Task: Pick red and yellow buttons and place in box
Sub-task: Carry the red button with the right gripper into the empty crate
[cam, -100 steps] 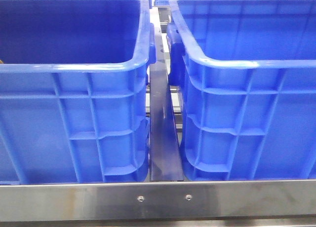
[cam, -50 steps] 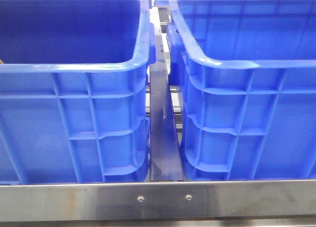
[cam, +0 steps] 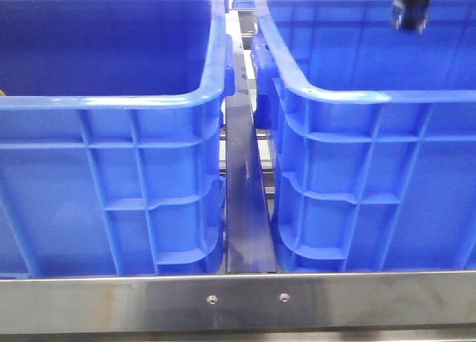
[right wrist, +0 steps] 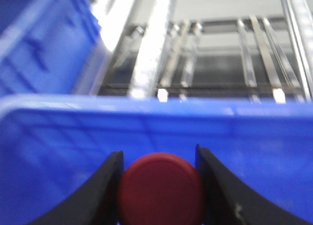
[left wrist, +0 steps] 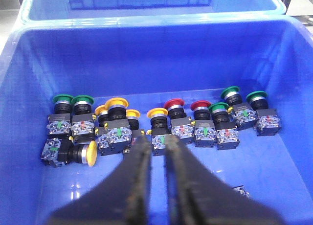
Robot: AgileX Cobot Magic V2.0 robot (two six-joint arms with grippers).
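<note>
In the right wrist view my right gripper [right wrist: 159, 152] is shut on a dark red button [right wrist: 160, 188], its domed cap facing the camera, held above a blue crate's rim [right wrist: 146, 110]. In the front view that gripper [cam: 410, 7] shows as a dark shape over the right crate [cam: 372, 134]. In the left wrist view my left gripper [left wrist: 155, 146] hangs over a blue crate [left wrist: 161, 54]. Its fingers are nearly together with nothing between. Below its tips stand yellow buttons [left wrist: 157, 113], red buttons [left wrist: 174, 104] and green buttons [left wrist: 62, 99] in a row.
The left crate [cam: 111, 134] and the right crate stand side by side with a dark metal rail [cam: 245, 208] between them. A steel bar [cam: 238, 301] runs along the front. One yellow button [left wrist: 91, 153] lies on its side. Another blue crate [left wrist: 146, 5] stands behind.
In the front view my right gripper has come into sight at the top right, over the right crate. The crates have not moved.
</note>
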